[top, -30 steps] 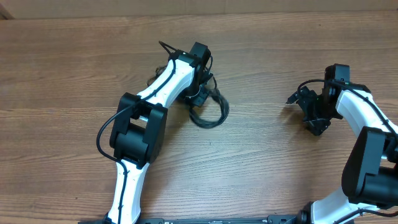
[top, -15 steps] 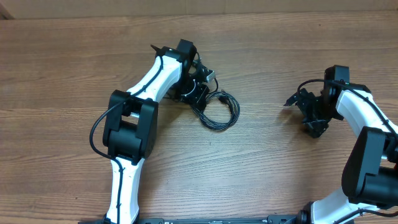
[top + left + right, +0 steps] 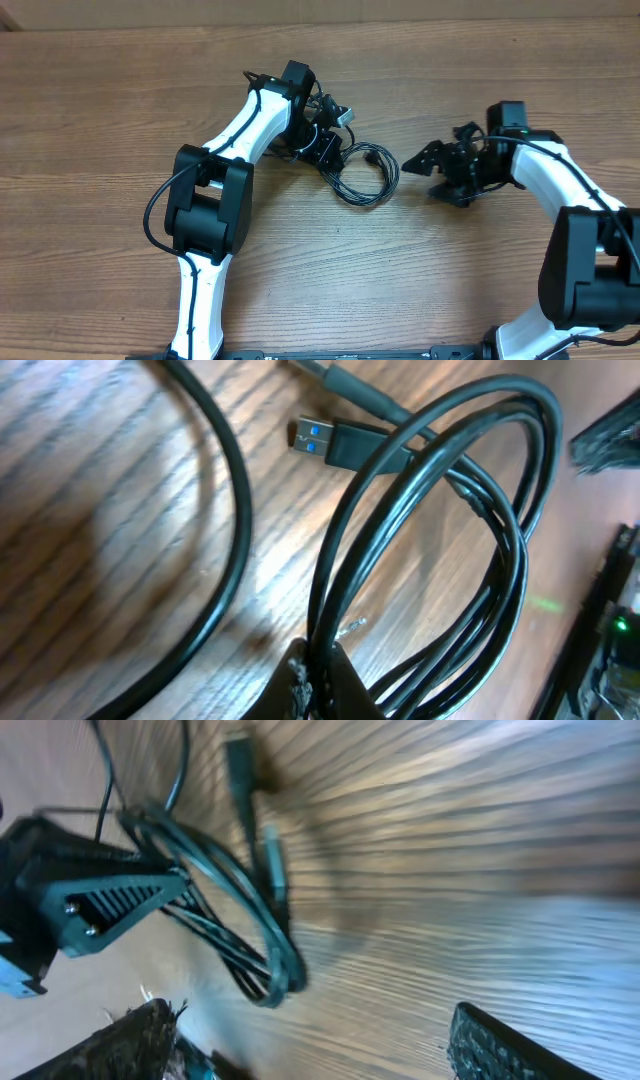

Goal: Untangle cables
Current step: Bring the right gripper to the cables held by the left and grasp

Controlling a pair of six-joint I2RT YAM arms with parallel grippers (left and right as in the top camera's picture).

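Note:
The cables [image 3: 365, 178] lie as a coiled loop of thin black cords on the wooden table [image 3: 120, 120], near the middle. My left gripper [image 3: 330, 158] is shut on several strands at the loop's left side. The left wrist view shows the fingertips [image 3: 300, 682] pinching those strands, with the cables [image 3: 430, 510] arching away. A USB plug [image 3: 330, 440] with a blue insert rests beside them. My right gripper [image 3: 425, 175] stands open just right of the loop, touching nothing. In the blurred right wrist view, the cables [image 3: 250, 940] lie ahead of the right gripper [image 3: 315, 1045], apart from both fingers.
The left arm's own thicker black cable [image 3: 225, 490] curves across the table beside the loop. The left gripper's black body [image 3: 90, 910] shows beyond the loop in the right wrist view. Bare wood [image 3: 480, 290] stretches in front of both arms.
The left gripper dragged the cable loop to the right. The right arm swung left, close to the loop's right side, its jaws narrowing slightly.

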